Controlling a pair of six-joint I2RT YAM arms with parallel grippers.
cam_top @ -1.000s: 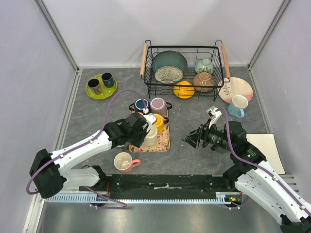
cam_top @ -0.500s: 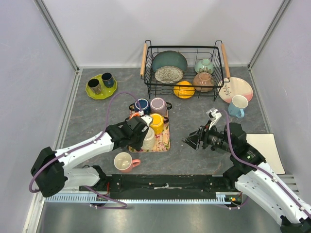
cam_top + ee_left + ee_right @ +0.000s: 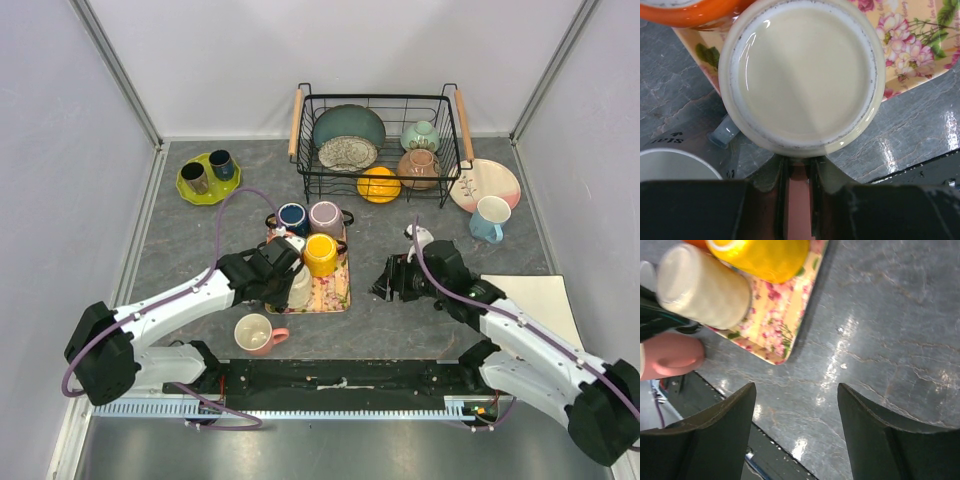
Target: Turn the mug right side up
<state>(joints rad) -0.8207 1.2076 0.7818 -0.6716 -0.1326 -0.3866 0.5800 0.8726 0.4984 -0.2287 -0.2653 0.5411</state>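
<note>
Left arm reaches to floral tray (image 3: pixel 332 290), pincer (image 3: pixel 796 167) at upside-down cream mug (image 3: pixel 802 75); can't tell grip. Right pincer (image 3: pixel 794 389) spread wide over worktop (image 3: pixel 890 315).

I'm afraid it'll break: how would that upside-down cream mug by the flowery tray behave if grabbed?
The cream mug looks glossy and glazed, so probably slippery yet stiff. It seems ceramic, so likely chips if dropped. Its round wall would probably roll if laid sideways.

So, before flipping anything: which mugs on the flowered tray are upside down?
The cream mug at the tray's near left corner: its flat base faces up, and the blue mug, lilac mug and yellow mug show flat bases too.
</note>
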